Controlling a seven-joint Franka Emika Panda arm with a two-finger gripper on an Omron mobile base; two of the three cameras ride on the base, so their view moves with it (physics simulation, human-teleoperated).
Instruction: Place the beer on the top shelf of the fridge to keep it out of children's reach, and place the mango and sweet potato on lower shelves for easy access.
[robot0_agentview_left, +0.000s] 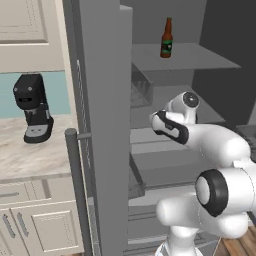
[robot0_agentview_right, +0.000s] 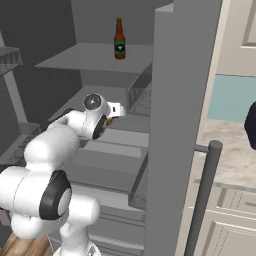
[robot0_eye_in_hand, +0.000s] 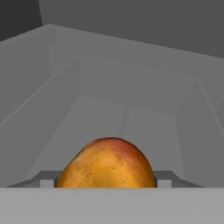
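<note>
Inside the open fridge (robot0_agentview_left: 105, 100), on the top shelf (robot0_agentview_left: 200, 57), the beer (robot0_agentview_left: 167, 38) stands upright near the shelf's front edge: slim brown glass, long neck, dark green label. The shelf is a thin, flat, pale grey plate, smooth and matte. Beneath it the lower shelves (robot0_agentview_right: 112, 165) step down as similar grey slabs, with a see-through bin (robot0_agentview_right: 140, 97) at the door side.

The white arm reaches into the cabinet at mid height, below the bottle's shelf. Its glossy rounded links with dark joint rings lead to the hand, plainly visible in the left base view. From the right base view a small orange-yellow patch shows at the wrist's far end, at the tool (robot0_agentview_right: 112, 120).

In the hand view the mango (robot0_eye_in_hand: 106, 162) sits at the bottom centre: a rounded dome, orange-yellow with a reddish blush on top and fine speckling on the skin. The two grey finger tips flank it low on either side, the left one (robot0_eye_in_hand: 49, 178) against the fruit's edge, so the tool is closed around the mango at a moderately wide spread. Beyond the fruit lies a plain grey compartment with sloping side walls and a flat floor.

The fridge door stands swung open, its long round bar handle (robot0_agentview_left: 75, 185) vertical. Left of it, a black coffee machine (robot0_agentview_left: 33, 107) rests on a marbled beige desk (robot0_agentview_left: 30, 160) above panelled cupboards (robot0_agentview_left: 40, 220).
</note>
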